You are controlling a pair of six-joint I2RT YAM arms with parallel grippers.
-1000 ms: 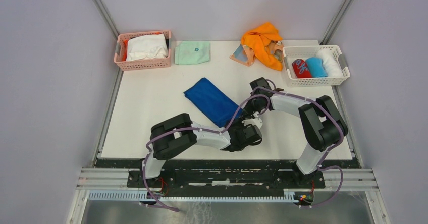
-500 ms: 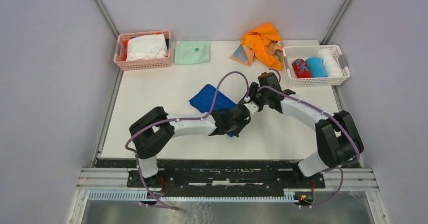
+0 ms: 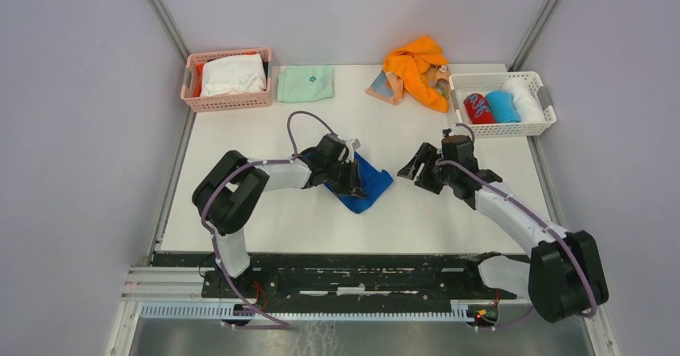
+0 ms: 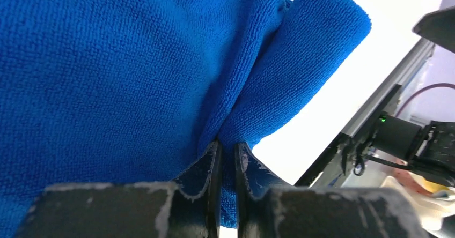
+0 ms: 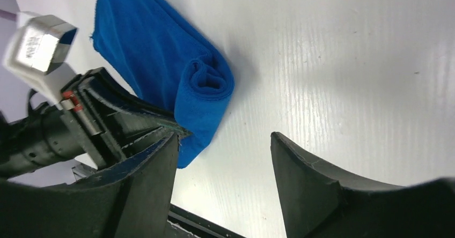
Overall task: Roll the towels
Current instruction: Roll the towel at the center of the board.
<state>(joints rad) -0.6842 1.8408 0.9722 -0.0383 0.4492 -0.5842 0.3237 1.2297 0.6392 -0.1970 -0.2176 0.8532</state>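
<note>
Bench [image 3: 277, 218]: white surface carrying the cloths and baskets.
White basket [image 3: 501, 128]: far-right corner, holding three rolls [image 3: 503, 106]; judged to be where rolled towels go.
Blue towel [image 3: 370, 189]: mid-bench. Its near-right end is curled into a loose roll, and the rest lies flat toward the far left, beneath the left arm.
Orange towel [image 3: 413, 66] and peach towel [image 3: 382, 88]: heaped together at the far edge, just left of the white basket, both unrolled.
Left fingers [image 4: 215, 160]: nearly together, clamped on a pinch of blue cloth in the crease where the roll meets the flat part.
Right fingers [image 5: 161, 152]: wide apart and holding nothing, just beside the roll's open end and not touching it.
Step in hand: rolling the blue towel. The roll is judged only begun, with much flat cloth left.
Next move: judged to call for the right fingers to take the roll's free end so both ends turn evenly. A one-sided pull risks a slack or coned roll.
</note>
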